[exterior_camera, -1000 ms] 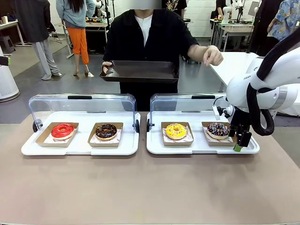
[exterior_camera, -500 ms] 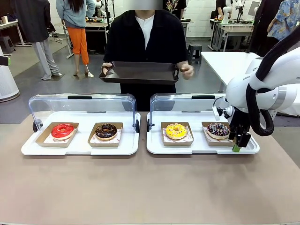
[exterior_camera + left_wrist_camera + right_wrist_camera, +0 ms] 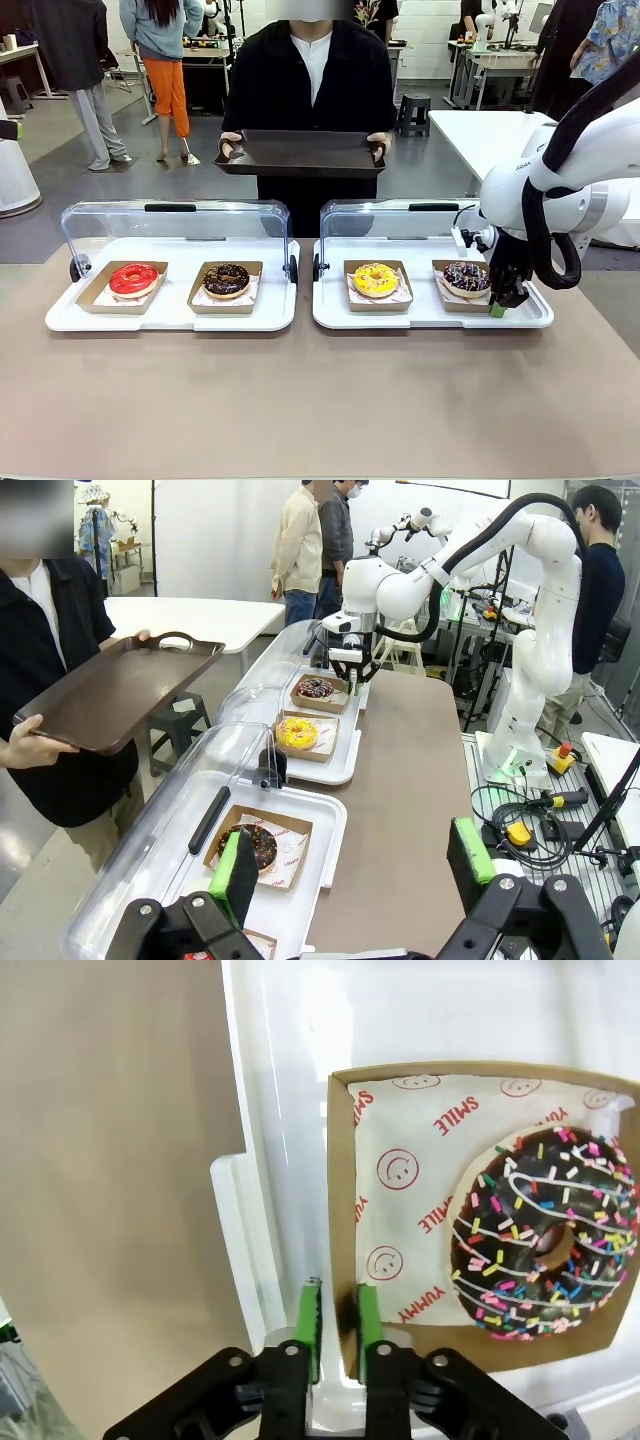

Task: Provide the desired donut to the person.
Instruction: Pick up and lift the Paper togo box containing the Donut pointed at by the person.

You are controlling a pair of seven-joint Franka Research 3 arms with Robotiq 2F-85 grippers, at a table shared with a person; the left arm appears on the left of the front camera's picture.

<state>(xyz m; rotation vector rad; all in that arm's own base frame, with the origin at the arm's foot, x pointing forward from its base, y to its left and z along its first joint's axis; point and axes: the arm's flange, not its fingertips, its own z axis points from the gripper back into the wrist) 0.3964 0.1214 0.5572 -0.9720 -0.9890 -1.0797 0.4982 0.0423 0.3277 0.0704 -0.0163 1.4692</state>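
Right claw (image 3: 338, 1295), nearly closed, straddles the outer wall of the cardboard tray (image 3: 338, 1160); you cannot tell whether it bites. The sprinkled donut (image 3: 490, 1260) lies inside, toward the robot's left.

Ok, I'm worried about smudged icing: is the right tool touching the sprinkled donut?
Apart. The right wrist view shows bare liner paper between the right tool and the sprinkled donut.

Red capitals spelling "SMILE" and "YUMMY" repeat among red smiley faces on the white paper liner (image 3: 410, 1200) in the brown cardboard tray (image 3: 341, 1260), under the chocolate-glazed ring donut with coloured sprinkles (image 3: 540, 1230). Lettering on the white right robot arm (image 3: 560, 170) is too small to read.
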